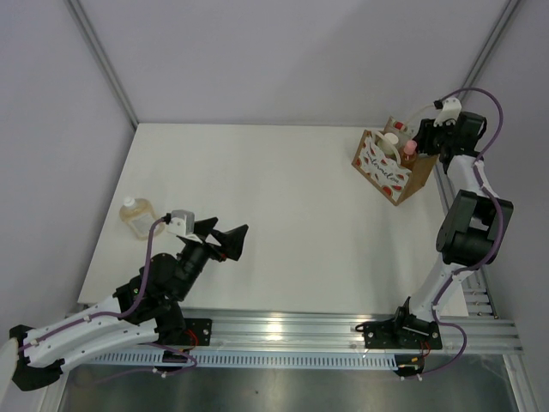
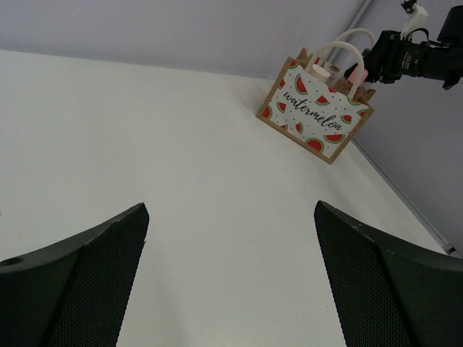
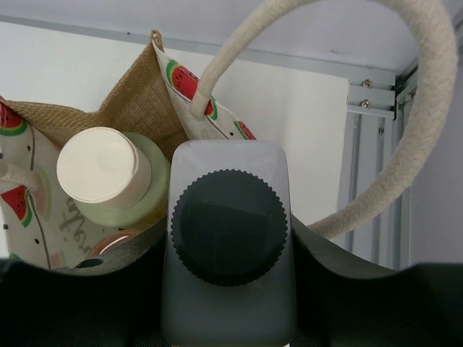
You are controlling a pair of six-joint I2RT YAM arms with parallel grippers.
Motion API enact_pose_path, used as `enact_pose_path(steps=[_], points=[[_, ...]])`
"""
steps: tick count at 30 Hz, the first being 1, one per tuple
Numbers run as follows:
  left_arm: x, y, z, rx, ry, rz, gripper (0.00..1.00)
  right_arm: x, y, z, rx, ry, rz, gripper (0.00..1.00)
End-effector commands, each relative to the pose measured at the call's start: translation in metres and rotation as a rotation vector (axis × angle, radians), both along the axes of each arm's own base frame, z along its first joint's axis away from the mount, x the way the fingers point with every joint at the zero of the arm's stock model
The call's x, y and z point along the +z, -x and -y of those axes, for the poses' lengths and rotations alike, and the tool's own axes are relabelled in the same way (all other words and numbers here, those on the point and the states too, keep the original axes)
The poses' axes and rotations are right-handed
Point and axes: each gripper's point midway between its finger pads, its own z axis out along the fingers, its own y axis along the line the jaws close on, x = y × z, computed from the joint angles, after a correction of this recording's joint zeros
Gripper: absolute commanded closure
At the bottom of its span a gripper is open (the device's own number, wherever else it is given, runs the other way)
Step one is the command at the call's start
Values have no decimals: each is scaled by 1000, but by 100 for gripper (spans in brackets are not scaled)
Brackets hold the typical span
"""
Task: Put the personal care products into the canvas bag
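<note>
The canvas bag [image 1: 383, 167] stands at the table's far right, its watermelon-print panel facing the left wrist view [image 2: 311, 116]. My right gripper [image 1: 431, 137] is at the bag's far right end, over its mouth. It is opening around the white bottle with black cap [image 3: 228, 231], its cap towards the camera. The beige cylinder with cream cap [image 3: 101, 170] and the pink-capped orange bottle [image 1: 409, 152] stand inside the bag. The amber flask [image 1: 135, 215] lies on the table at far left. My left gripper [image 1: 225, 240] is open and empty, to the right of the flask.
A thick white rope handle [image 3: 427, 108] loops around the right side of the white bottle. The table's right edge and a metal rail [image 3: 365, 144] lie just behind the bag. Bare white table [image 2: 181, 166] stretches between my left gripper and the bag.
</note>
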Motion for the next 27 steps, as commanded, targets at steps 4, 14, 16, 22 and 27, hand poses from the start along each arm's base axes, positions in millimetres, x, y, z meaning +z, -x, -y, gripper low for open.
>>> enact_pose_path(steps=[4,14,16,22,27], points=[[22,-1,-3,10,46,33,1,68,-19,8,-29,17,189,45],[24,1,-4,5,56,37,1,82,-15,3,-32,26,196,35],[24,1,-4,4,56,36,1,87,-13,2,-36,28,199,35],[23,0,-1,-3,51,32,1,155,1,13,-346,-117,315,35],[20,0,0,1,53,12,1,183,46,-12,-608,-400,335,35]])
